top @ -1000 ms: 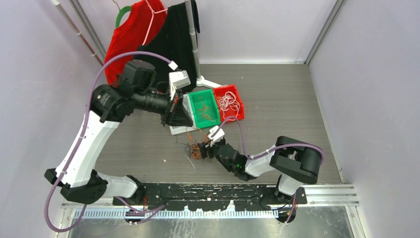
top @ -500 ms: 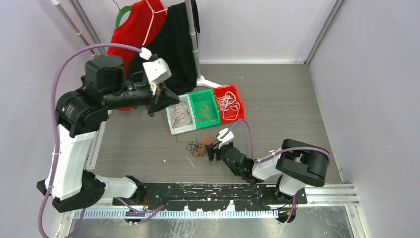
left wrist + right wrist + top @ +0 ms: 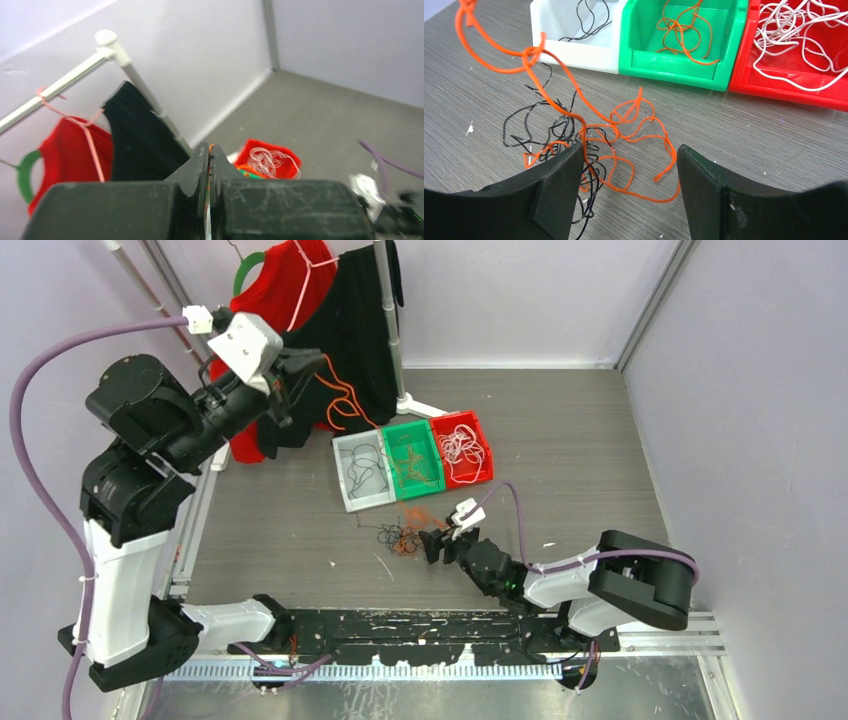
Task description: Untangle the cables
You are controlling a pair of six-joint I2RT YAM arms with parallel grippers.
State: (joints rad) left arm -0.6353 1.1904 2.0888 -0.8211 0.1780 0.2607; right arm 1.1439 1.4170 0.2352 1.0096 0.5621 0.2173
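Cables [image 3: 589, 145], orange and black, lie snarled on the surface [image 3: 749, 130] near the green bin [image 3: 674, 65]; left tool [image 3: 310, 368], raised high, is clenched on one orange strand [image 3: 343, 405] (it rises curly, not taut); right tool [image 3: 629, 151] gapes astride the snarl, grasping nothing; I'd have it pin the black loops down, then draw the orange up slowly so no knot tightens.
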